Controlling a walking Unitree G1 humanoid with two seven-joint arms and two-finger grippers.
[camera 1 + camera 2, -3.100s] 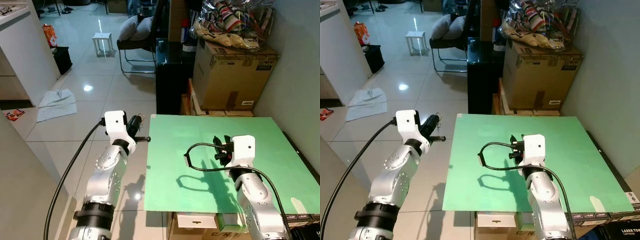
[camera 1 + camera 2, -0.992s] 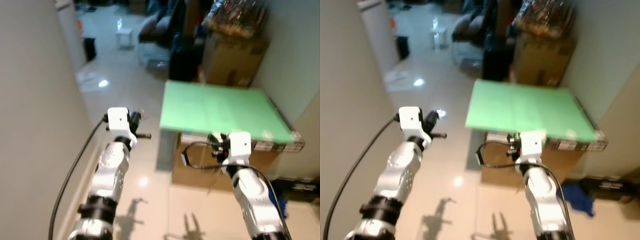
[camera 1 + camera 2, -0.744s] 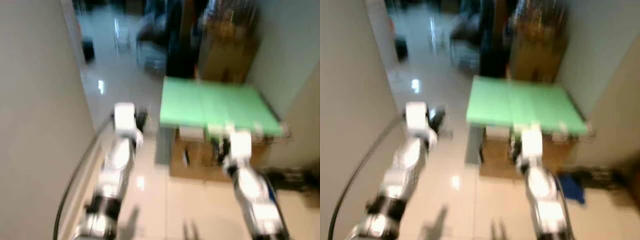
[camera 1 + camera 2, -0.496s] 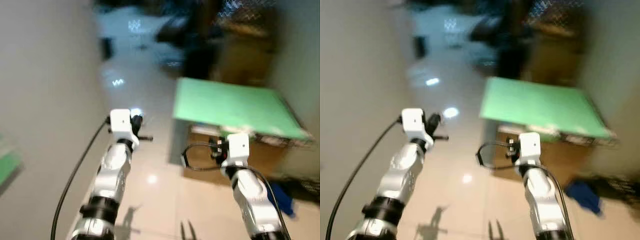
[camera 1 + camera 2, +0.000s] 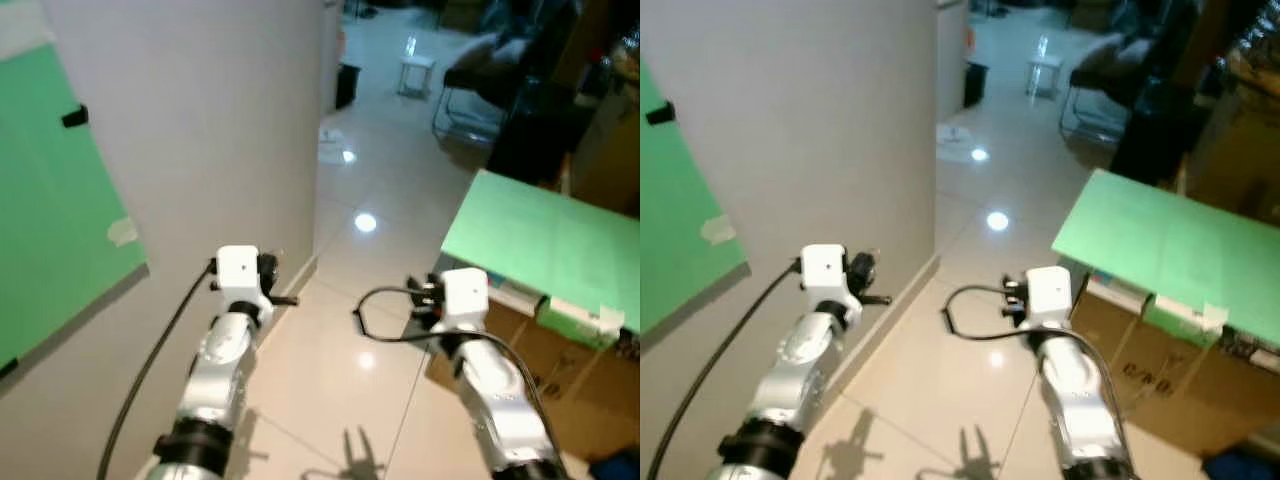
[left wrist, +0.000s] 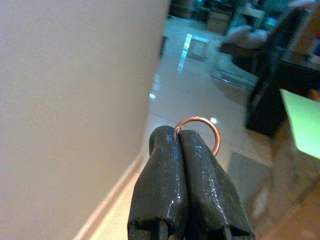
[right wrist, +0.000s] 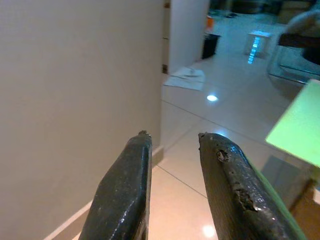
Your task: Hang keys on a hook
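Note:
A thin copper key ring (image 6: 197,118) pokes out from the tips of my left gripper (image 6: 177,132), which is shut on it. The keys themselves are hidden. That gripper (image 5: 272,268) is held out low beside a beige wall. High on the wall to my left hangs a green board (image 5: 50,200) with a small black hook (image 5: 74,117) near its top. The hook is well above and left of the left gripper. My right gripper (image 7: 172,136) is open and holds nothing; it (image 5: 418,298) hovers over the tiled floor.
A green-topped table (image 5: 540,240) on cardboard boxes (image 5: 1140,370) stands to my right. The beige wall's corner (image 5: 318,150) is just ahead on the left. Beyond lie glossy floor tiles, a dark chair (image 5: 480,85), a white stool (image 5: 417,72) and a cloth (image 5: 332,152) on the floor.
The whole view has swung left, away from the green table. The wall with the green board and hook has come into view. Both arms keep their pose; the left still grips the ring.

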